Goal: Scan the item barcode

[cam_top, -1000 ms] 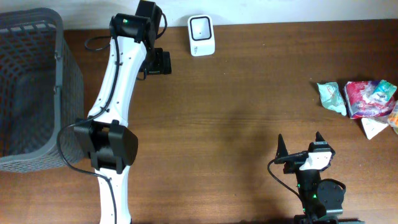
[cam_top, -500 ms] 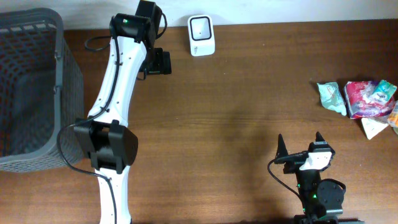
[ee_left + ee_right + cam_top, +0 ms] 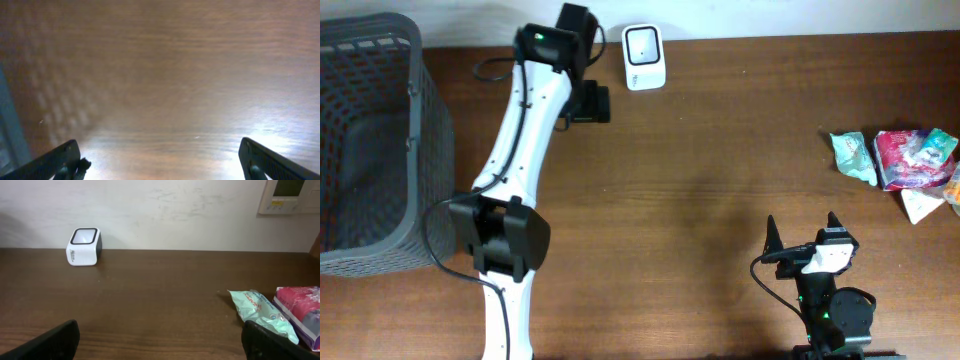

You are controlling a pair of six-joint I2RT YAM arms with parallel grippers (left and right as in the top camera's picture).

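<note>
both jaws spread wide, nothing held in either. left gripper point(image 3: 588, 103) hangs over bare wood just beside the white scanner point(image 3: 643, 57), which sits at the table's far edge by the wall. right gripper point(image 3: 802, 232) is held well above the table near the front edge, facing the scanner across the open tabletop point(image 3: 720, 150). the items, a teal packet point(image 3: 853, 157) and a pink packet point(image 3: 915, 157), lie side by side at the right edge, well apart from the scanner; more wrappers there are cut off by the frame. grey mesh basket point(image 3: 430, 130) takes the left edge
</note>
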